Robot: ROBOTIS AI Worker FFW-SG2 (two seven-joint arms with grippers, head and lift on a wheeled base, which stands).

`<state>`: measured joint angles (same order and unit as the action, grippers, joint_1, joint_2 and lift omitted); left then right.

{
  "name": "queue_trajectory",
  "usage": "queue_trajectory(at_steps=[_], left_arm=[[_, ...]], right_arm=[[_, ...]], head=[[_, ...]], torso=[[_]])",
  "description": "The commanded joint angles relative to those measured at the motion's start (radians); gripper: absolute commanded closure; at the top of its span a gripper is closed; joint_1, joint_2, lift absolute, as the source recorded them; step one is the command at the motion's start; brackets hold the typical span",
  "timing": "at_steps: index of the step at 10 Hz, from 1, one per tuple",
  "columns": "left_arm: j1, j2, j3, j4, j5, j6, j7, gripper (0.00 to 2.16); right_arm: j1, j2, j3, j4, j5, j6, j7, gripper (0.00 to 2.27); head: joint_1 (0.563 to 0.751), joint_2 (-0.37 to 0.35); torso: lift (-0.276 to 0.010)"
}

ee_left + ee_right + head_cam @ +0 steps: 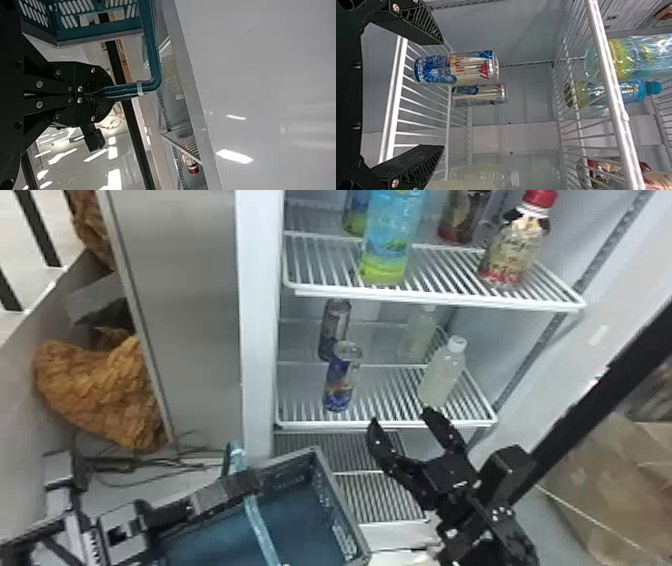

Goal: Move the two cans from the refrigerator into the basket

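Nearest the robot, the left pincer [250, 480] is closed tight around the handle [257, 520] of the blue basket [327, 495]. To its right, the right pincer [401, 420] gapes wide and empty before a refrigerator shelf [385, 423]. On that shelf the front can [341, 380] stands upright, a white-capped bottle [442, 375] to its right, the rear can [335, 322] behind.

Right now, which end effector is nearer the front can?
Right: right end effector open before the shelf, right of the front can; left end effector grips the basket handle, farther off left.
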<state>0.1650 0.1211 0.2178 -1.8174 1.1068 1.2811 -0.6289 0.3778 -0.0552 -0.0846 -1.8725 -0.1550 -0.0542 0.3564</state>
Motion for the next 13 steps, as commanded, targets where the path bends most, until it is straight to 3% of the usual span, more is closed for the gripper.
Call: queue_trajectory(at_steps=[1, 13], left_arm=[[-0.001, -0.001, 0.0, 0.0, 0.0, 0.0, 0.0, 1.21], [-0.008, 0.003, -0.004, 0.0, 0.002, 0.0, 0.003, 1.21]], right_arm=[[-0.044, 0.0, 0.015, 0.035, 0.013, 0.015, -0.001, 0.11], [-0.356, -0.034, 0.176, 0.335, 0.009, 0.044, -0.043, 0.11]], head=[[0.695, -0.196], [0.695, -0.102]], torso=[[-0.219], [-0.219]])
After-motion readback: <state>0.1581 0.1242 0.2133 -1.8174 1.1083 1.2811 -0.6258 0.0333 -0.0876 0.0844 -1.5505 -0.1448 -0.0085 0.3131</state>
